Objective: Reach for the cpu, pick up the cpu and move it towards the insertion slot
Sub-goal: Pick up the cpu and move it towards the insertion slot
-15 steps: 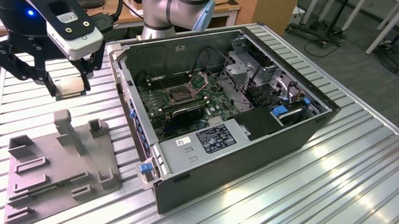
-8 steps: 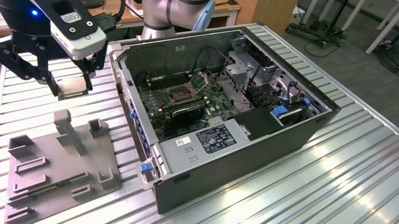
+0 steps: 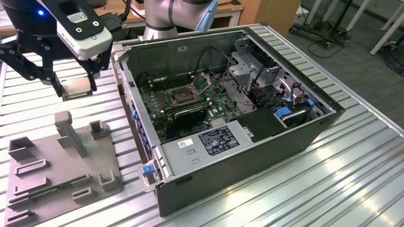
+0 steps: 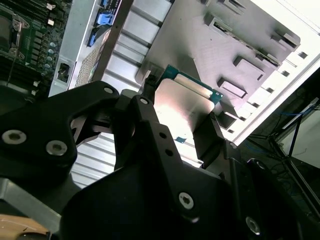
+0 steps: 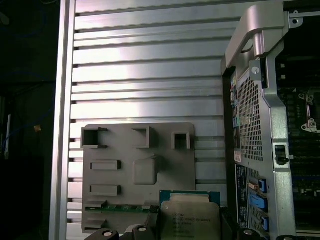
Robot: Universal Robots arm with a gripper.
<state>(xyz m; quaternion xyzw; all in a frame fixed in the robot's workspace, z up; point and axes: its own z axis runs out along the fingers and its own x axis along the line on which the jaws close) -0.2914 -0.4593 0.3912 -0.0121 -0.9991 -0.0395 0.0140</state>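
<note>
The cpu [image 3: 77,88] is a thin square chip with a pale metal face and a green edge. It hangs above the slatted table, at the exterior view's left of the open computer case. My gripper [image 3: 77,85] is shut on it, one black finger on each side. Both wrist views show the cpu [image 4: 182,107] [image 5: 189,217] clamped between the fingers [image 4: 207,135], above the near edge of the grey tray. The insertion slot [image 3: 179,96] is the dark square socket with a metal frame on the motherboard inside the case, well to the exterior view's right of the gripper.
A grey plastic tray [image 3: 60,163] with upright posts and recesses lies below the gripper. The case wall [image 3: 129,94] stands between the gripper and the motherboard. A silver-grey power supply [image 3: 215,139] with a white label sits at the case's near end. Drive cages [image 3: 252,75] stand beyond the socket.
</note>
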